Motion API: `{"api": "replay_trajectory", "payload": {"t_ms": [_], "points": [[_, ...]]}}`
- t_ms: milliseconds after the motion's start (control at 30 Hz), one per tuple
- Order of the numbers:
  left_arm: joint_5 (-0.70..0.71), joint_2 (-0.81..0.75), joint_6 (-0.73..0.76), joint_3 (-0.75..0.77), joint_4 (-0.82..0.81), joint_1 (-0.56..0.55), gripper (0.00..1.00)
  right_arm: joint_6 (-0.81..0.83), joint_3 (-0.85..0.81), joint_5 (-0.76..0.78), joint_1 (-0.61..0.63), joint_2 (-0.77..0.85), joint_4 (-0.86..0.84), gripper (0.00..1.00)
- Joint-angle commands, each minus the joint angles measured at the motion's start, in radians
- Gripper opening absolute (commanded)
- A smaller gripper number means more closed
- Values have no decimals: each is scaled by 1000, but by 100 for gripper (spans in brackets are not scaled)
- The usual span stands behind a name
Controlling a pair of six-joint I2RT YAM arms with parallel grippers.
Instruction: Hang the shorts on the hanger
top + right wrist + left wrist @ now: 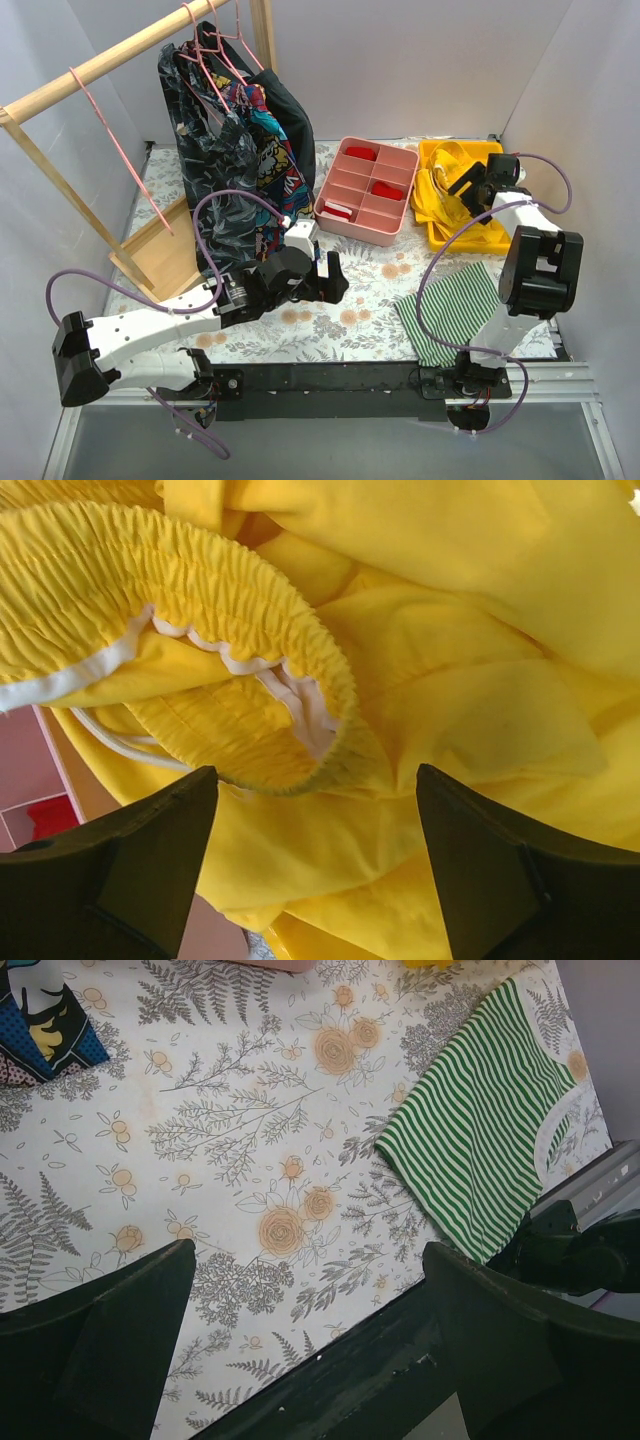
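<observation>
The shorts [455, 200], bright yellow, lie in a crumpled heap at the far right corner of the desk [350, 315], just right of a pink compartment tray [330, 208]. From above the heap is somewhat longer from the far edge toward the near edge than it is across. In the right wrist view the shorts [470, 630] fill the picture. The gathered elastic waistband curls across the upper left with its mouth gaping toward the camera, and a pale drawstring trails beneath it. Which way the legs point cannot be told.

The desk has a floral cover. A wooden rail [120, 55] crosses the far left, and dark patterned garments [235, 150] hang from it on pink hangers.

The hanger [120, 150], thin pink wire and bare, hooks over the rail well left of those garments. Its long line slants down toward the near right.

A green-and-white striped cloth [455, 310] lies flat at the near right.

The right gripper [478, 180] is over the shorts, fingers spread wide and closed on nothing.

The left gripper [335, 275] hangs over the middle of the desk, also wide open and empty, with the striped cloth [480, 1140] to its right.
</observation>
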State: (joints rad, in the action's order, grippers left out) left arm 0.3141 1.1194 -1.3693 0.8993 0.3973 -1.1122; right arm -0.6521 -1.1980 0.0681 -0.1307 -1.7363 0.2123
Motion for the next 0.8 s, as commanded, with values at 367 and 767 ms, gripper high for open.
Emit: {"api": "replay_trajectory", "payload": {"t_ms": [367,767], "points": [[49,-24,-7,9,44,0,98,114,-190,145,37,12,97,1],[129,42,-59,102,98,29,98,393,-675,380,351,236,409,1]]}}
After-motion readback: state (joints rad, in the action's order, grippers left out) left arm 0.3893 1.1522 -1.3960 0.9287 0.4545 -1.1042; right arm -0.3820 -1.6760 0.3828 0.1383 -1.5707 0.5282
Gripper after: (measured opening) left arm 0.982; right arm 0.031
